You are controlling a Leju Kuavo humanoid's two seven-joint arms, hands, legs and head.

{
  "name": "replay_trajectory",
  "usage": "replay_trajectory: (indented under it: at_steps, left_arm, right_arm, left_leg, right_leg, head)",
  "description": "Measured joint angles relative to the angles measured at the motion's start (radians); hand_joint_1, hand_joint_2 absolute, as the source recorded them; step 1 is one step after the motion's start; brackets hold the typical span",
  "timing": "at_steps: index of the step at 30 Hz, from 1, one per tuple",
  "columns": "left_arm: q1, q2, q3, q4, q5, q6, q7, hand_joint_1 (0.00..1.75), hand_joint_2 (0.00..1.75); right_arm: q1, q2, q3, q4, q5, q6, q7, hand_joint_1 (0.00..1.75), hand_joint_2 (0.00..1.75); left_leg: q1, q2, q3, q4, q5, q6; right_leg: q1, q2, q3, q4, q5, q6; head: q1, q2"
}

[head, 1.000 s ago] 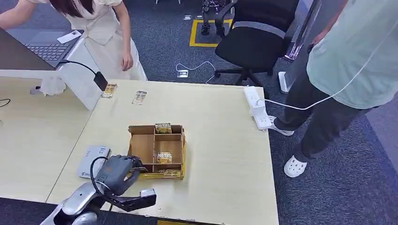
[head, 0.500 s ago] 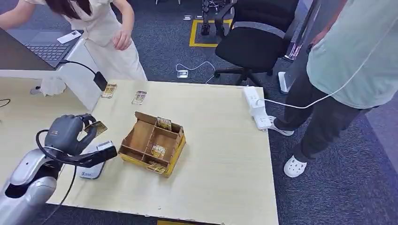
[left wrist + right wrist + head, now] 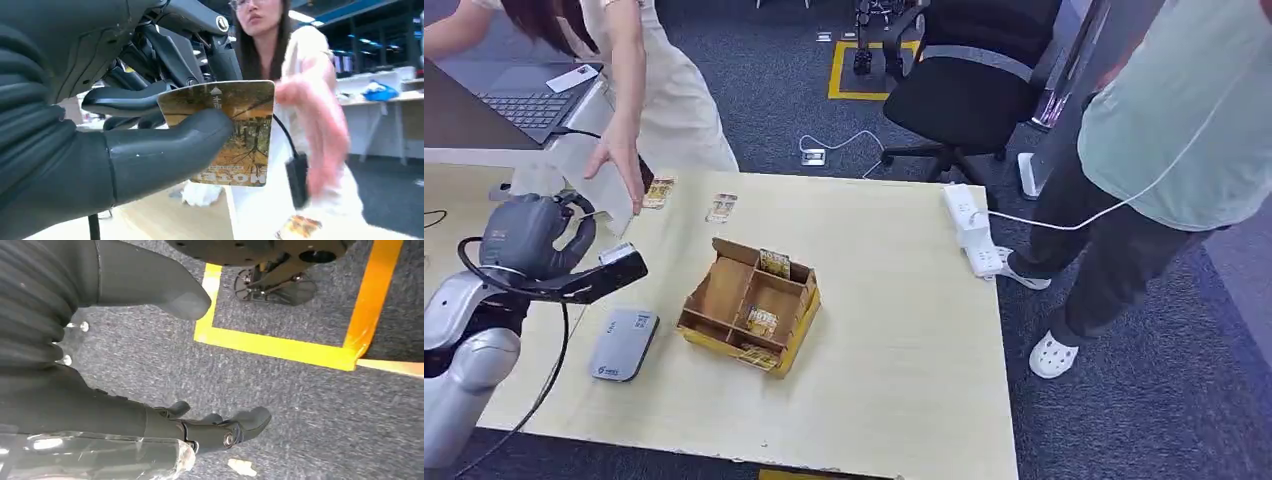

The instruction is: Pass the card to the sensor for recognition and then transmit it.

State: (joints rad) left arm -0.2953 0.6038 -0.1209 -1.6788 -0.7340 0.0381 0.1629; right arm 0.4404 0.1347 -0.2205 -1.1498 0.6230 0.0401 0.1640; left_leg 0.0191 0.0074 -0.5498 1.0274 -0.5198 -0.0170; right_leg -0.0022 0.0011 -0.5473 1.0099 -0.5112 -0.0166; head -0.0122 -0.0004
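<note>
Left hand [image 3: 100,150]: card [image 3: 235,135] being pinched under thumb, face outward for handover.
Person's hand [image 3: 619,160]: being extended toward card.
Right hand [image 3: 210,427]: being hung empty, fingers apart.

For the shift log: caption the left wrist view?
Left hand pinches a card while a person's hand reaches toward it.

Even, bright indoor light, soft shadows; the person's hand [image 3: 320,130] is motion-blurred.
</note>
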Motion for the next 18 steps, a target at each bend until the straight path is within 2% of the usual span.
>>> replay_trajectory:
  at_steps: [1, 3, 5, 11, 12, 13, 14, 15, 16, 17, 18]
  left_arm:
    - [-0.031, -0.007, -0.004, 0.021, -0.01, 0.0, 0.018, 1.47, 1.75]
    - [-0.087, -0.026, -0.016, 0.065, -0.026, 0.014, 0.043, 1.45, 1.75]
    - [-0.126, -0.043, -0.03, 0.096, -0.032, 0.036, 0.06, 1.5, 1.75]
    - [-0.182, -0.07, -0.058, 0.138, -0.041, 0.061, 0.088, 1.5, 1.75]
    - [-0.186, -0.072, -0.06, 0.141, -0.039, 0.061, 0.091, 1.48, 1.75]
    - [-0.189, -0.073, -0.063, 0.145, -0.035, 0.061, 0.091, 1.36, 1.75]
    - [-0.191, -0.073, -0.066, 0.149, -0.032, 0.063, 0.091, 1.4, 1.75]
    - [-0.191, -0.073, -0.067, 0.153, -0.03, 0.065, 0.089, 1.29, 1.75]
    - [-0.191, -0.073, -0.069, 0.157, -0.029, 0.066, 0.088, 0.37, 1.75]
    - [-0.191, -0.074, -0.071, 0.16, -0.027, 0.066, 0.088, 0.03, 1.75]
    - [-0.191, -0.075, -0.072, 0.163, -0.026, 0.066, 0.088, 0.0, 1.75]
  right_arm:
    - [-0.008, 0.003, -0.006, 0.002, 0.01, 0.003, -0.007, 0.0, 1.75]
    - [-0.021, 0.008, -0.018, 0.007, 0.024, 0.008, -0.019, 0.0, 1.75]
    - [-0.026, 0.014, -0.03, 0.011, 0.031, 0.013, -0.025, 0.0, 1.75]
    - [-0.025, 0.037, -0.061, 0.01, 0.05, 0.029, -0.023, 0.0, 1.75]
    - [-0.025, 0.039, -0.064, 0.01, 0.056, 0.034, -0.021, 0.0, 1.75]
    - [-0.024, 0.041, -0.068, 0.01, 0.059, 0.035, -0.02, 0.0, 1.75]
    - [-0.023, 0.044, -0.073, 0.01, 0.061, 0.038, -0.021, 0.0, 1.75]
    - [-0.022, 0.046, -0.079, 0.01, 0.062, 0.042, -0.021, 0.0, 1.75]
    - [-0.02, 0.048, -0.084, 0.008, 0.067, 0.045, -0.021, 0.0, 1.75]
    - [-0.02, 0.05, -0.087, 0.007, 0.069, 0.047, -0.021, 0.0, 1.75]
    - [-0.02, 0.051, -0.092, 0.007, 0.071, 0.048, -0.021, 0.0, 1.75]
  left_leg:
    - [0.0, 0.0, 0.0, 0.0, 0.0, 0.0]
    - [0.0, 0.0, 0.0, 0.0, 0.001, -0.001]
    - [0.0, 0.0, 0.001, 0.0, 0.001, -0.001]
    - [0.0, 0.002, 0.0, 0.0, 0.001, -0.001]
    - [0.0, 0.003, 0.0, 0.0, 0.001, -0.001]
    - [0.0, 0.004, 0.0, 0.0, 0.001, -0.001]
    - [0.0, 0.005, 0.0, 0.0, 0.0, -0.001]
    - [0.0, 0.005, 0.0, 0.0, 0.0, -0.001]
    - [0.0, 0.005, 0.0, 0.0, 0.0, -0.001]
    - [0.0, 0.005, 0.0, 0.0, 0.0, -0.001]
    - [0.0, 0.005, 0.0, 0.0, 0.0, -0.001]
  right_leg:
    - [0.0, 0.0, 0.0, 0.0, 0.0, 0.0]
    - [0.0, 0.0, 0.001, 0.0, 0.001, -0.001]
    - [0.0, 0.0, 0.001, 0.0, 0.001, -0.001]
    - [0.0, 0.002, 0.0, 0.0, 0.001, -0.001]
    - [0.0, 0.003, 0.0, 0.0, 0.001, -0.001]
    - [0.0, 0.004, -0.001, 0.0, 0.001, -0.001]
    - [0.0, 0.005, -0.001, 0.0, 0.001, -0.001]
    - [0.0, 0.005, -0.001, 0.0, 0.001, -0.001]
    - [0.0, 0.005, -0.001, 0.0, 0.001, -0.001]
    - [0.0, 0.005, -0.002, 0.0, 0.001, -0.001]
    - [0.0, 0.005, -0.002, 0.0, 0.001, -0.001]
  head:
    - [0.0, 0.0]
    - [0.0, 0.0]
    - [0.0, 0.0]
    - [0.0, 0.0]
    - [0.0, 0.0]
    - [0.0, 0.0]
    - [0.0, 0.0]
    - [0.0, 0.0]
    - [0.0, 0.0]
    - [0.0, 0.0]
    - [0.0, 0.0]
